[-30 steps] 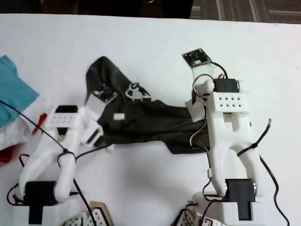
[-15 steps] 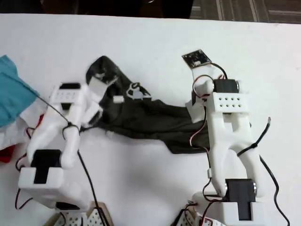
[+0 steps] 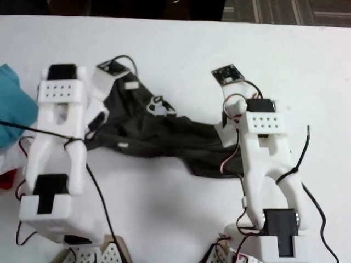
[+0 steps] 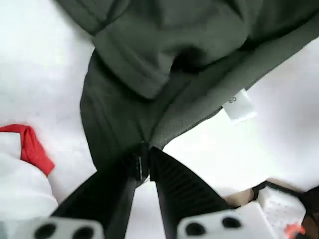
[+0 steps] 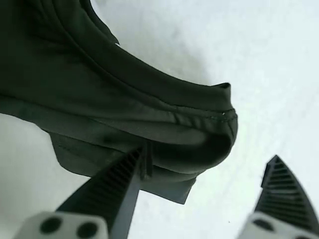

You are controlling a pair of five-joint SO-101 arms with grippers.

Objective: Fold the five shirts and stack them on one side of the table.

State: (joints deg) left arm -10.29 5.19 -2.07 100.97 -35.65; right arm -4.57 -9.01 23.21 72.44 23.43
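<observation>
A black shirt [image 3: 164, 137] lies crumpled across the middle of the white table [image 3: 175, 44]. My left gripper [image 3: 97, 118] is at the shirt's left end. In the left wrist view the left gripper [image 4: 143, 162] is shut on a fold of the dark fabric [image 4: 149, 64], with a white label [image 4: 239, 105] hanging from the hem. My right gripper [image 3: 226, 127] stands over the shirt's right end. In the right wrist view the right gripper [image 5: 199, 184] is open; one finger [image 5: 119, 181] touches the hem of the shirt [image 5: 99, 84], the other stands over bare table.
At the table's left edge lies a teal shirt [image 3: 13, 109], with white cloth [image 3: 8, 156] and a red cloth [image 3: 5, 178] below it. Red cloth [image 4: 30, 144] and white cloth [image 4: 20, 189] lie beside the left gripper. Both arm bases stand at the front edge.
The left arm has swung from the front toward the far side, pulling the shirt's left end with it. The right arm has barely moved.
</observation>
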